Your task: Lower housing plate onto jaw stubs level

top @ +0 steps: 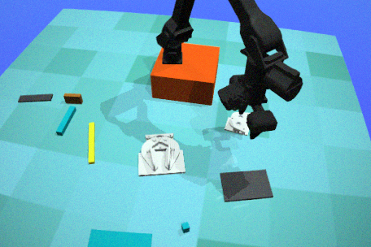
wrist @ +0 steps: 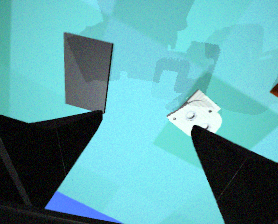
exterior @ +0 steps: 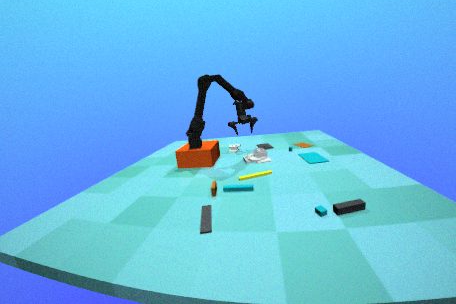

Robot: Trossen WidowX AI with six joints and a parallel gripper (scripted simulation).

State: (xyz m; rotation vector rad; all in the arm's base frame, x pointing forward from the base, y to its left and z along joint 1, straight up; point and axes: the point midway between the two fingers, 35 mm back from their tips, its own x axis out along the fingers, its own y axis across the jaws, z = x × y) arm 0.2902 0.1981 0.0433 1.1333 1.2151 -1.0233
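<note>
The white housing plate lies on the table to the right of the orange block, a small piece with round holes on its face, partly hidden by a finger. The white base with the two jaws stands apart from it, left of it in the top view; whether both jaws sit fully on their pins is too small to tell. My gripper is open and empty, high above the table near the housing plate. One fingertip overlaps the plate's edge in the wrist view.
A dark grey slab lies in front of the housing plate. The orange block carries the arm. A yellow bar and a teal bar lie left of the base. A teal cube lies in front.
</note>
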